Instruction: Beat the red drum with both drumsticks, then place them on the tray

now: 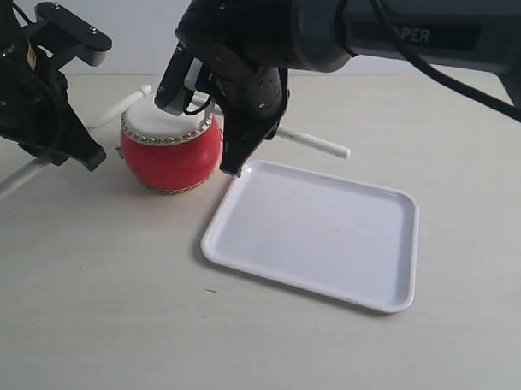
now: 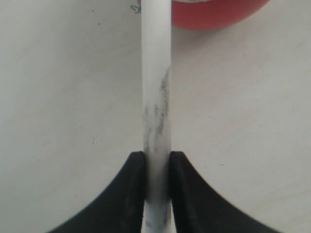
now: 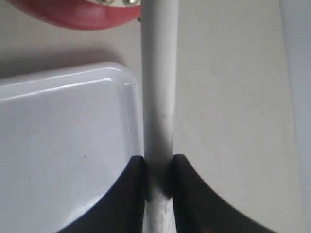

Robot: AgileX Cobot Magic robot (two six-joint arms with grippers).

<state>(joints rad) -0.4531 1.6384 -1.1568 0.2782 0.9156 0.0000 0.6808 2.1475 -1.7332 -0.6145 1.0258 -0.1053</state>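
The red drum with its cream skin stands at the left of the table, just left of the white tray. My left gripper, left of the drum, is shut on a whitish drumstick whose far tip reaches up to the drum's rim. In the left wrist view the drumstick runs between the shut fingers of the gripper toward the drum. My right gripper hangs between drum and tray, shut on the other drumstick. That drumstick passes the tray corner toward the drum, clamped in the gripper.
The right arm's dark body hangs over the drum's back and hides part of its skin. Pale tabletop lies in front of drum and tray.
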